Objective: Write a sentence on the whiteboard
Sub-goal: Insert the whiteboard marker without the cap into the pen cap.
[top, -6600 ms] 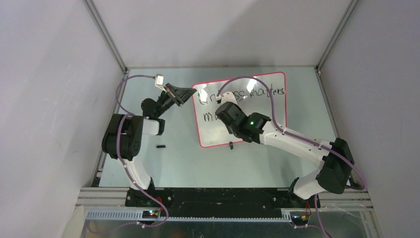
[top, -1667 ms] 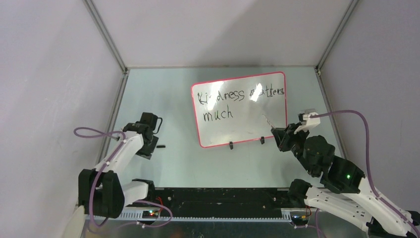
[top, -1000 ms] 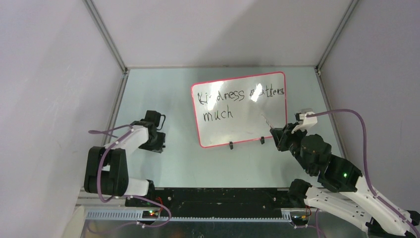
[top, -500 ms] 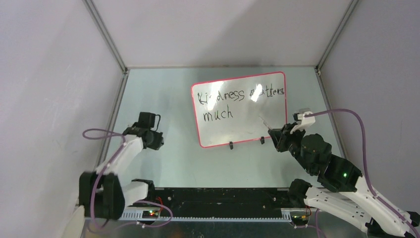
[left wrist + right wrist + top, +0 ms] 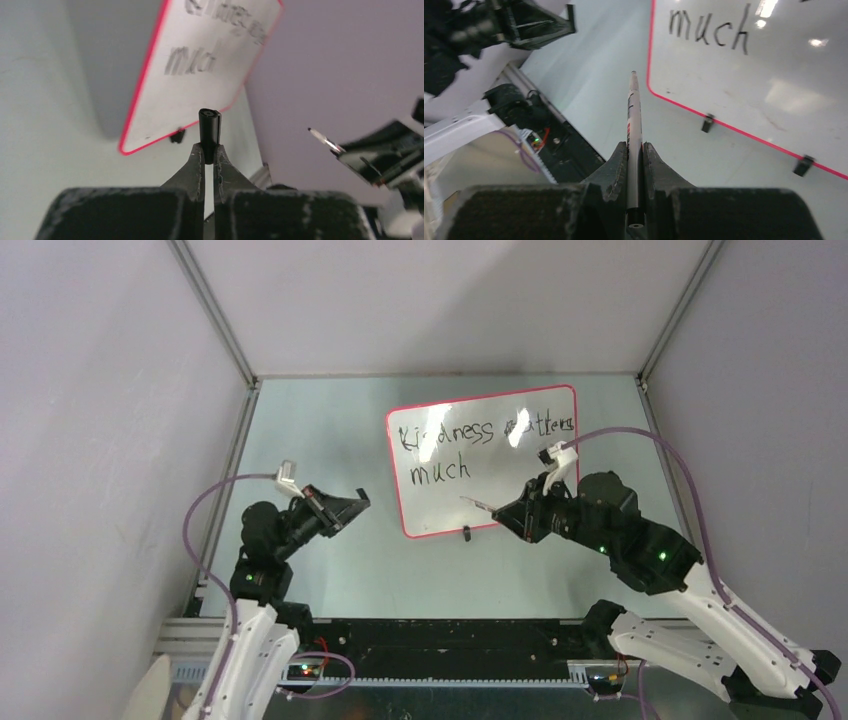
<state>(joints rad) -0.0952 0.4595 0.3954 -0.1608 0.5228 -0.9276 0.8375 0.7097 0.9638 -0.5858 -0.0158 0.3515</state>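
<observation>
one pale green table is filling the cell floor, with grey walls standing on three sides. one whiteboard, glossy white with a thin red-pink rim, is resting on the table at far centre-right.

two arms are reaching in from the near edge: the left arm on the left and the right arm on the right.

the left gripper is hovering just left of the board's near-left corner, apart from it. its jaws are pinching together on one black cap, which is sticking out past the fingertips.

the right gripper is hanging over the board's near edge. its jaws are clamping one marker, with the white barrel pointing left toward the left gripper and the bare tip not touching the board. red print is showing on the barrel, too small to read.

the sentence is running in black strokes over two lines, three words in all. "kindness matters" is sitting on the far line and "much" under it at the left. glare is washing out the start of "matters" in the top view, while "much" is reading clean in the right wrist view.

two black clip feet are sitting on the near rim. only one is showing in the top view.
</observation>
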